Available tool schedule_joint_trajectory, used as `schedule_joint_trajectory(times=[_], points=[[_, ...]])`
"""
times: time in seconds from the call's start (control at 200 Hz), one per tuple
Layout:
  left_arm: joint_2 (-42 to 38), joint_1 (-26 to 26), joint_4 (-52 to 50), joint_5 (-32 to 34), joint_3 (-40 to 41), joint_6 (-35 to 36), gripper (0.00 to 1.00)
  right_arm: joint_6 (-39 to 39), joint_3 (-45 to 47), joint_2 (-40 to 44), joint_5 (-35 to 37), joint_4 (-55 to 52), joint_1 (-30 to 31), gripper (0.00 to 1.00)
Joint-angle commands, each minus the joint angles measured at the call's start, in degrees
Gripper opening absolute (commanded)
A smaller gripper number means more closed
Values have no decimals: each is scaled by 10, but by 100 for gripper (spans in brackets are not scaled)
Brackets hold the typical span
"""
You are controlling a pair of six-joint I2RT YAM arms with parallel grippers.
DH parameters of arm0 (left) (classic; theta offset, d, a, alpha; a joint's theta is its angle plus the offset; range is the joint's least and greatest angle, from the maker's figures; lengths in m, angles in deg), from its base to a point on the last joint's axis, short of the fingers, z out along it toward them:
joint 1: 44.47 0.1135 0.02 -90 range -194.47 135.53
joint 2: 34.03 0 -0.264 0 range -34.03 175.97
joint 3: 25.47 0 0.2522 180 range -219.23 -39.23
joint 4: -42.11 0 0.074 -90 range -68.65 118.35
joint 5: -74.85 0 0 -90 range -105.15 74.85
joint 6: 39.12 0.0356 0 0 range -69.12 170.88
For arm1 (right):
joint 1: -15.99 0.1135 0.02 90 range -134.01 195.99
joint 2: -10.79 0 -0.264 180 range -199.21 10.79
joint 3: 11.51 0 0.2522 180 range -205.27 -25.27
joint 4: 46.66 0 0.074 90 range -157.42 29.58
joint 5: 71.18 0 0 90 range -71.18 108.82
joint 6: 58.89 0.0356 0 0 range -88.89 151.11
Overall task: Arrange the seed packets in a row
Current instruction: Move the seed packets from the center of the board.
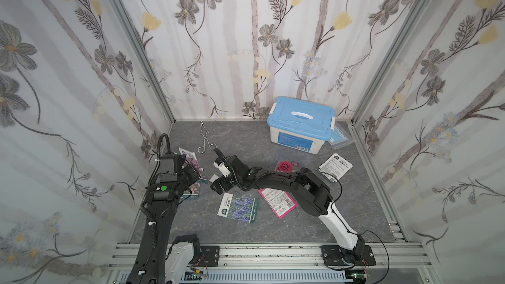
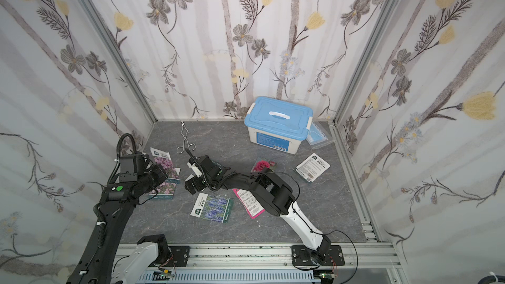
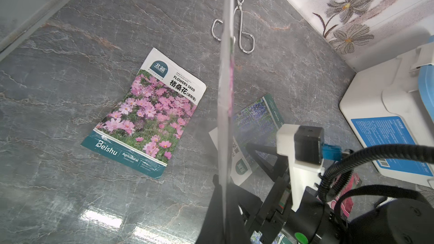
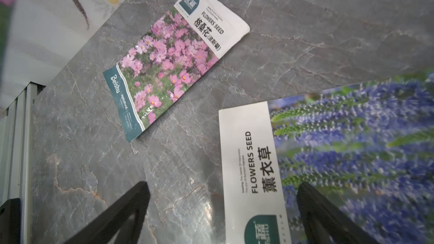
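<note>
My left gripper (image 3: pixel 223 184) is shut on a pink-flower seed packet (image 3: pixel 226 71), held off the table and seen edge-on. A second pink-flower packet (image 3: pixel 150 116) lies flat beneath it at the left. My right gripper (image 4: pixel 223 185) stands open low over the white end of a lavender packet (image 4: pixel 352 160), one finger on each side of that edge. Another lavender packet (image 1: pixel 237 209) lies at front centre. A pink-backed packet (image 1: pixel 278 203) and a carnation packet (image 1: pixel 287 165) are partly under the right arm. A white-backed packet (image 1: pixel 334 169) lies at the right.
A white box with a blue lid (image 1: pixel 300 127) stands at the back right, with a clear blue-edged pouch (image 1: pixel 338 137) beside it. Metal tongs (image 1: pixel 205 139) lie at the back left. Floral walls close in three sides.
</note>
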Motion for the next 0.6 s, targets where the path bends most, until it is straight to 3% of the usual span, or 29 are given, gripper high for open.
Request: schedule_joint_trajectory(times=[0.0, 0.16, 0.415, 0.595], points=[[2, 1, 35, -13, 8, -17, 0, 4, -4, -6, -18, -12, -7, 99], [-1, 1, 38, -18, 15, -20, 0, 24, 26, 9, 6, -34, -28, 99], [-5, 0, 41, -24, 18, -17, 0, 88, 285, 152, 26, 77, -114, 99], [1, -1, 50, -33, 28, -15, 0, 70, 385, 254, 77, 78, -143, 99]])
